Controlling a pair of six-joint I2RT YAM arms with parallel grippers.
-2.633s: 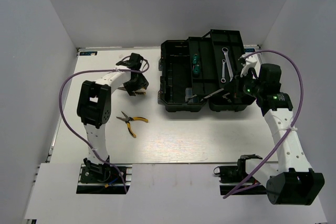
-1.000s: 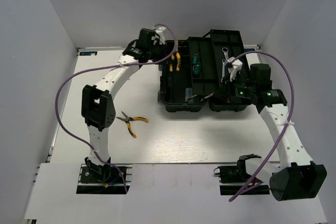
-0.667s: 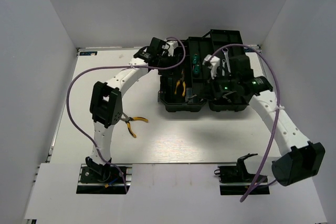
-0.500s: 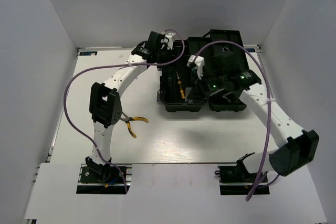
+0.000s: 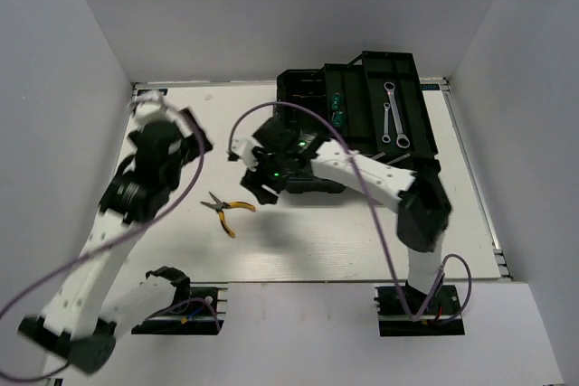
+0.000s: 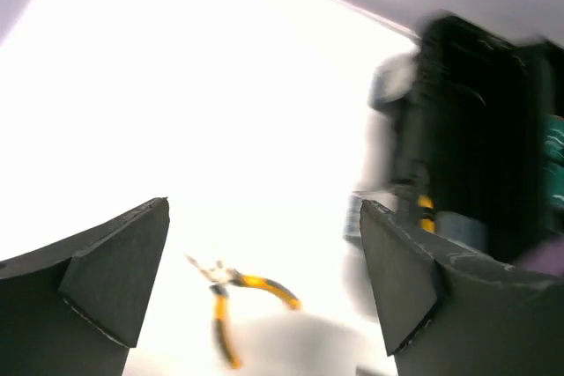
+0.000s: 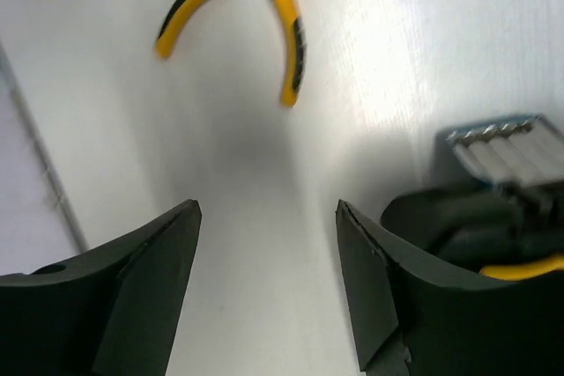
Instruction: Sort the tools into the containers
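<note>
The black toolbox (image 5: 298, 97) stands open at the back right, with two green screwdrivers (image 5: 338, 110) in its middle compartment and two silver wrenches (image 5: 391, 113) in the right one. One yellow-and-black pliers (image 5: 226, 210) lies on the white table, also in the left wrist view (image 6: 233, 292) and the right wrist view (image 7: 264, 6). A second pliers' yellow handle (image 7: 529, 266) shows inside the toolbox (image 7: 458, 209). My right gripper (image 7: 267, 207) hangs open and empty over the table between the toolbox's front left corner and the loose pliers. My left gripper (image 6: 263, 207) is open, empty, raised high at the left.
Purple cables (image 5: 348, 146) loop from both arms; the right arm lies across the toolbox's front left part. Grey walls enclose the table on three sides. A silver ribbed piece (image 7: 502, 147) sits at the toolbox's corner.
The left gripper opened, left its pliers in the toolbox and swung back left and up. The right arm crossed from the wrench compartment to the toolbox's front left and opened.
</note>
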